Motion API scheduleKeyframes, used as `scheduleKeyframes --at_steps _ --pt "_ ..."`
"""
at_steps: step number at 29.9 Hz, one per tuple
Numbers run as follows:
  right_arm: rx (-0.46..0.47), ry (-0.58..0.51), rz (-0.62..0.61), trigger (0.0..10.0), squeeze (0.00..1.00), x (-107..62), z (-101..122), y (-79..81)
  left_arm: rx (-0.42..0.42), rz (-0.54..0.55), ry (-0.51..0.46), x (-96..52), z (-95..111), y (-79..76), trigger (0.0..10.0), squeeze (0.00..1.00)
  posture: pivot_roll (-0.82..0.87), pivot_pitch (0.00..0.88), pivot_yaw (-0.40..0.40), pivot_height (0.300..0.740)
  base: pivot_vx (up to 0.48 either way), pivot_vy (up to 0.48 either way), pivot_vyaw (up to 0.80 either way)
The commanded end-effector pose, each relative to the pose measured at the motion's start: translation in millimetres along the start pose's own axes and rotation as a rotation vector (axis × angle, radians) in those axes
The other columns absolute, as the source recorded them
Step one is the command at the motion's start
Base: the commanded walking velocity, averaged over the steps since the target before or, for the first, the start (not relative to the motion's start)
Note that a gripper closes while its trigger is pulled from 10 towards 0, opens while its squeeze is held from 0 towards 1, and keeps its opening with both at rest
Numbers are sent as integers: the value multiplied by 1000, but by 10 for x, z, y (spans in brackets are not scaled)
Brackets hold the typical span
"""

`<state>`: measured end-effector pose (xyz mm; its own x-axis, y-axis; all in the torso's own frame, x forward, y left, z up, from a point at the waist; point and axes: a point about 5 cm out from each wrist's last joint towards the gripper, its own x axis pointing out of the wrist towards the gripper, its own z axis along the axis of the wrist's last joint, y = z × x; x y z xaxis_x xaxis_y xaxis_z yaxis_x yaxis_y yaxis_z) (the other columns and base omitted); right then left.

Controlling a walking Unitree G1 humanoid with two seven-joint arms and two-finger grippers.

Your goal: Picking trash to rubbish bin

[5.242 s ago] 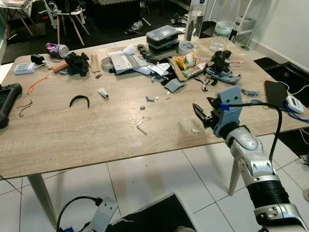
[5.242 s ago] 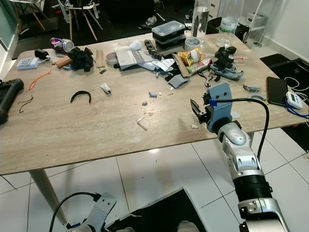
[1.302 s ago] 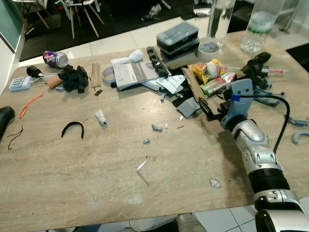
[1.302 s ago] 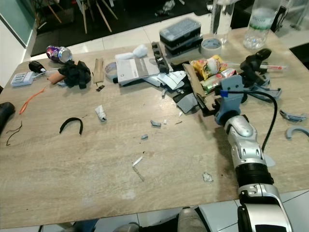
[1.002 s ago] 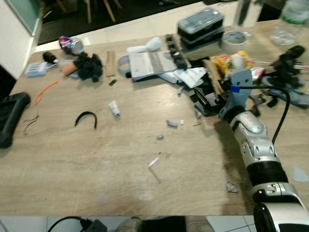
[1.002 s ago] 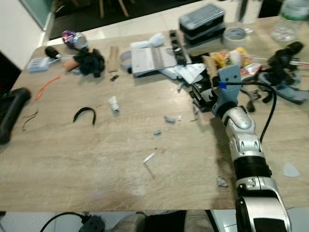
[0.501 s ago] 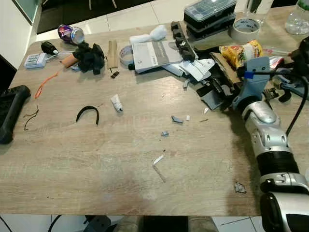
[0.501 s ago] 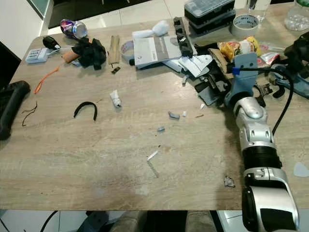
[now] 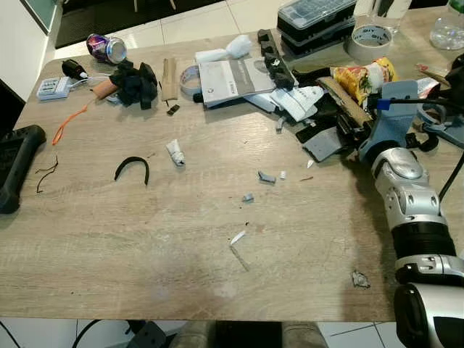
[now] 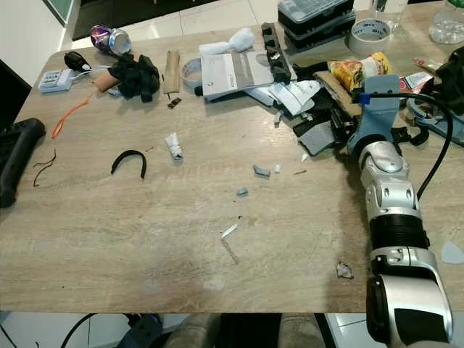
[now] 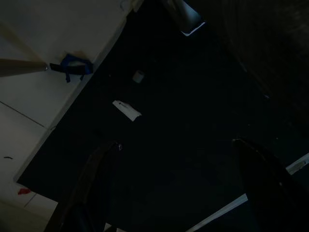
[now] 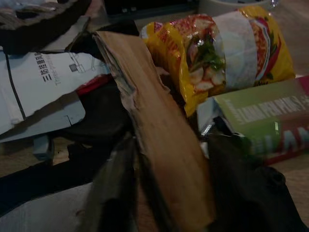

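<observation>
The right hand [image 12: 166, 193] is extended into the clutter pile on the bench [image 9: 145, 239]. In the right wrist view its two fingers [image 12: 113, 193] stand apart, one on each side of a brown cardboard strip [image 12: 154, 140]. The strip lies between them, but whether the pads touch it cannot be told.

**Position of items relative to the right hand**
- Cardboard strip: between the fingers, running away ahead of the hand.
- Yellow noodle packet [image 12: 231, 53]: just beyond the strip, on the hand's outer side.
- Green packet [image 12: 263, 116]: beside the outer finger.
- White printed paper [image 12: 43, 92]: on the inner side, near the strip.
- Grey card piece [image 9: 324, 143]: just in front of the hand, toward the bench centre.

**Step in hand**
Judged as the grasp phase on the strip; the pick is not complete.

**Next move**
Bring the fingers together on the strip, confirm grip, then lift clear of the packets. No bin is visible, so its location must be found before carrying.

**Count**
- Cardboard strip at the hand: one.
- Snack packets: two.
- Small loose scraps [image 9: 266, 177] on the open bench: about five.
- Crumpled scrap [image 9: 359, 280] close to the right forearm: one.

The left hand [image 11: 169, 183] hangs idle in shade, fingers spread.
</observation>
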<state>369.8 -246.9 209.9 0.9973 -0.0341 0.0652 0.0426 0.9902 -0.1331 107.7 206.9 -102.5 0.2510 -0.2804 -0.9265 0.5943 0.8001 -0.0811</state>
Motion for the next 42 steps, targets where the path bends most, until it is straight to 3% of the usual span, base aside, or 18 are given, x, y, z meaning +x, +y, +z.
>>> scheduleKeyframes --at_steps 1,6,12,21,24,28,32,33,34,35,36,38,42 --pt "23 69 -1 0 0 -16 -146 19 -12 -4 42 -20 -131 -31 10000 0 -75 268 166 740 0 0 0" --pt "43 47 -14 0 0 2 -79 -9 -13 0 37 -4 -93 -34 10000 0 -83 254 160 740 0 0 0" --pt "117 -126 43 0 0 5 216 44 -20 12 12 50 51 -52 10000 0 -112 210 142 740 0 0 0" --pt "194 -248 88 0 0 -36 451 87 -32 23 -7 101 191 -76 10000 0 -137 169 132 740 0 0 0" --pt "293 -378 220 0 0 -103 657 227 -46 37 -12 117 250 -71 10000 0 -145 126 123 740 0 0 0" --pt "356 -441 313 0 0 -160 757 323 -61 48 -15 122 278 -60 10000 0 -146 107 121 740 0 0 0" --pt "476 -522 545 0 0 -338 859 609 -107 91 -15 120 294 -23 10000 0 -142 76 114 740 0 0 0" --pt "476 -522 545 0 0 -338 859 609 -107 91 -15 120 294 -23 10000 0 -142 76 114 740 0 0 0" --pt "502 -526 592 1490 0 -378 857 667 -115 99 -13 120 292 -18 10000 0 -140 72 114 740 0 0 0" --pt "517 -527 619 1490 0 -401 855 699 -120 104 -11 119 290 -16 10000 0 -140 72 114 740 0 0 0" --pt "533 -526 693 10000 0 -474 837 798 -128 111 -5 119 275 -16 10000 0 -136 63 113 740 0 0 0" --pt "583 -516 836 10000 0 -632 775 1005 -136 119 10 122 243 -30 10000 0 -132 54 113 740 0 0 0" --pt "611 -492 894 10000 0 -697 704 1143 -131 125 24 126 230 -41 10000 0 -125 44 113 740 0 0 0"
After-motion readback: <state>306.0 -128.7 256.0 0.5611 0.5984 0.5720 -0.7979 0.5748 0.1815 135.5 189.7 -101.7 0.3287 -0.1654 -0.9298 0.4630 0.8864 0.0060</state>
